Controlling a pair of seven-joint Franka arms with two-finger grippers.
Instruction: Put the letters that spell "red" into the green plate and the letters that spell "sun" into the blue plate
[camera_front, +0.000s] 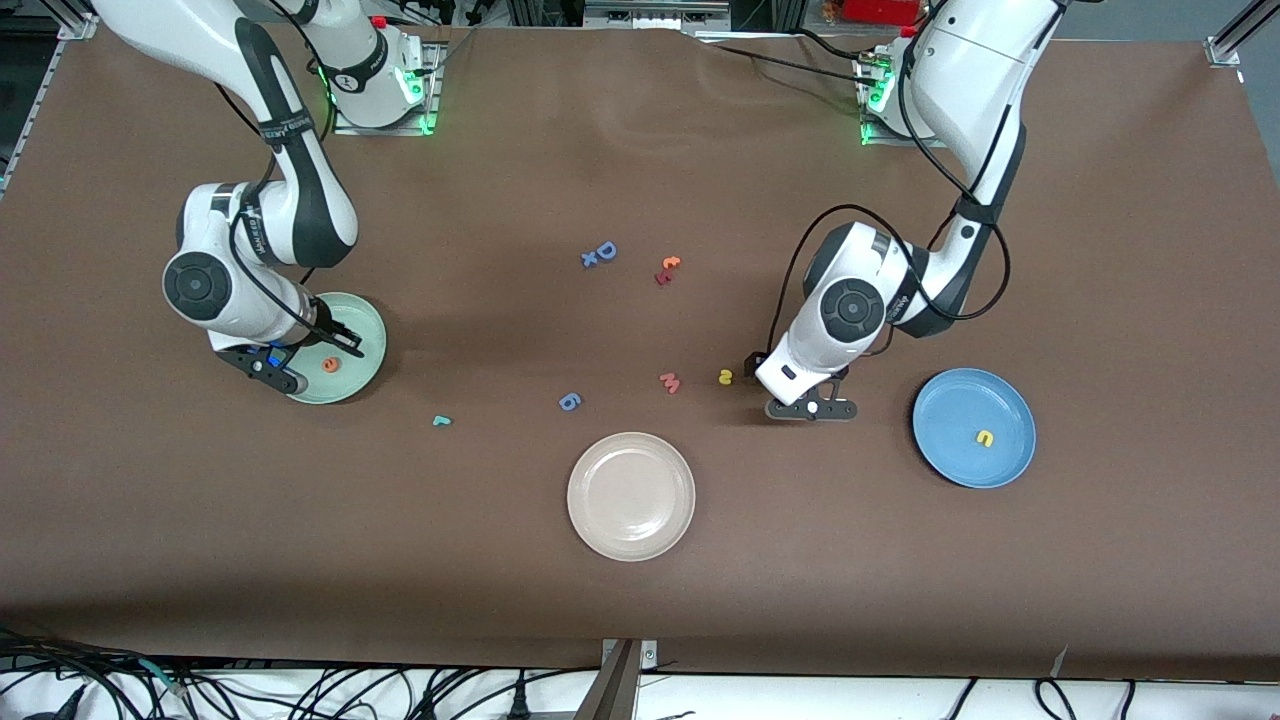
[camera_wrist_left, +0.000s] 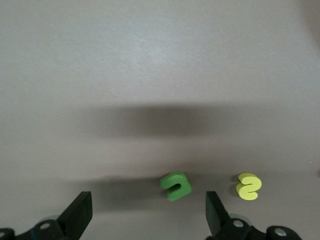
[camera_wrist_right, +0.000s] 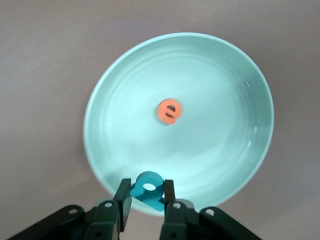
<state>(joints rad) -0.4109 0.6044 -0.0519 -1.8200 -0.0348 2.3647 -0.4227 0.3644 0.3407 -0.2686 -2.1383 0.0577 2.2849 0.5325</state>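
The right gripper (camera_wrist_right: 146, 200) hangs over the green plate (camera_wrist_right: 240, 75), above the part of its rim nearest the right arm's base. Its fingers (camera_wrist_right: 123, 197) stand narrow, pinched on the teal-blue d (camera_wrist_right: 148, 189), which sits between the pads and clear of the plate's surface. The orange e (camera_wrist_right: 169, 111) lies flat near the middle of the green plate. The thin teal r (camera_front: 441, 421) is on the table, off the green plate, nearer to the front camera and toward the beige plate (camera_front: 631, 495).

The left gripper (camera_wrist_left: 145, 212) hovers low over the bare table, between the beige plate and the blue plate (camera_front: 973, 428). Its fingers (camera_wrist_left: 77, 215) are spread wide and hold nothing. The green n (camera_wrist_left: 176, 186) lies on the table just ahead of the gap between them, touching neither finger. The yellow s (camera_wrist_left: 248, 186) rests on the table just beside the green n, outside the fingers' spread. The yellow u (camera_front: 985, 438) lies in the blue plate, near its middle.

A pink letter (camera_front: 670, 382) and a darker blue letter (camera_front: 569, 402) lie on the table a little farther from the front camera than the beige plate.
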